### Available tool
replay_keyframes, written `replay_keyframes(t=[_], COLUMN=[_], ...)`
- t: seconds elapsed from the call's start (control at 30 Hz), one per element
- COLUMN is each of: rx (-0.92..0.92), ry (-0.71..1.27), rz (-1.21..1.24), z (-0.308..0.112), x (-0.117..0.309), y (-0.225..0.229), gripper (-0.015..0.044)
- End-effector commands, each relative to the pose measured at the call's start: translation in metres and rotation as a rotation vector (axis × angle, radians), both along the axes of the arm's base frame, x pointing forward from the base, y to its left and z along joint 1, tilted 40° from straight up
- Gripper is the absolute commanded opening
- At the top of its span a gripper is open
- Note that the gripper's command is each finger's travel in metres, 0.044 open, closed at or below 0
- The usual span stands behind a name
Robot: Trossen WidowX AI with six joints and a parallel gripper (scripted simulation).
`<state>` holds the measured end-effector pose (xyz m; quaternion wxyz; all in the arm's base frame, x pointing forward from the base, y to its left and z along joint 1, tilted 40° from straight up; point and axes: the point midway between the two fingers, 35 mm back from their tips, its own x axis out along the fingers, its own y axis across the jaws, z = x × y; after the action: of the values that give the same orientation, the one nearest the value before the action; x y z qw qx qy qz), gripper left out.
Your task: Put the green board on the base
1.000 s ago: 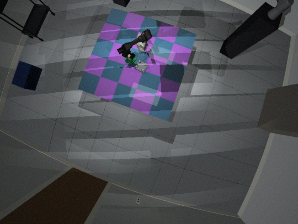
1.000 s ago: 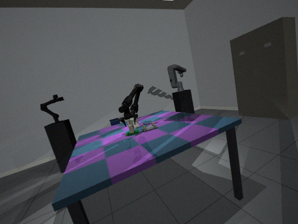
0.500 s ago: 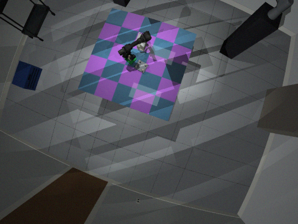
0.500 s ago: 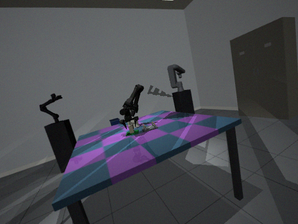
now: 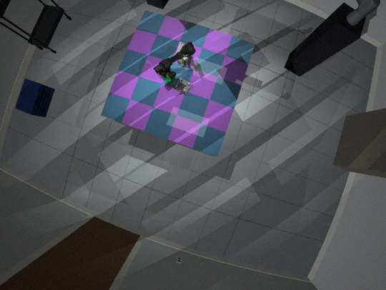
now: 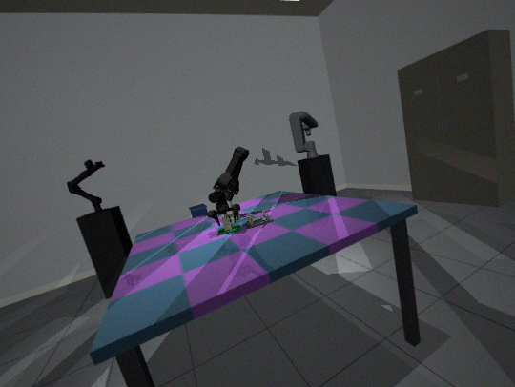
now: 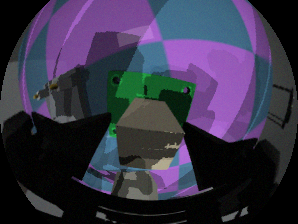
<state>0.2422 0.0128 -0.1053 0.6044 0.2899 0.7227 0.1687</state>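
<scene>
Gripper [image 5: 171, 77] [image 6: 225, 217] [image 7: 147, 121] fingers wide apart, nothing clamped; in wrist view they stand lower L and lower R of frame, handle betw. them. Green board [image 5: 169, 78] [image 6: 229, 231] [image 7: 149, 82] on checkered table [image 5: 193, 137] [image 6: 229, 284] [image 7: 210, 62], mid-frame in wrist view, handle side up; in exterior view just L of frame ctr. Square handle [image 6: 227, 222] [image 7: 150, 136] upright on it, not gripped. Grey base [image 5: 183, 86] [image 6: 259, 223] [image 7: 66, 102] just beside board, L part of wrist frame, R of board in exterior view; a few gold pins seen, no board on them. Done: arm over board, fingers straddling handle, approach prob. near its end. Left: close on handle, lift, carry over, line up holes w/ pins, lower flat on four posts, let go, back off. Est. early stage; board-on-base part all to do.
</scene>
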Motion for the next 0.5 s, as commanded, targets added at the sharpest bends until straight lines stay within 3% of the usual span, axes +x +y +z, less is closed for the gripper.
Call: replay_keyframes(t=[0.0,0.27,0.47], rx=[0.006,0.006,0.006], ry=[0.011,0.011,0.011], rz=[-0.006,-0.006,-0.006], z=[-0.0024,-0.0024,-0.0024], x=[-0.0032,-0.0032,-0.0032], y=[0.0023,0.0023,0.0023], gripper=[0.0361,0.0151,0.0111])
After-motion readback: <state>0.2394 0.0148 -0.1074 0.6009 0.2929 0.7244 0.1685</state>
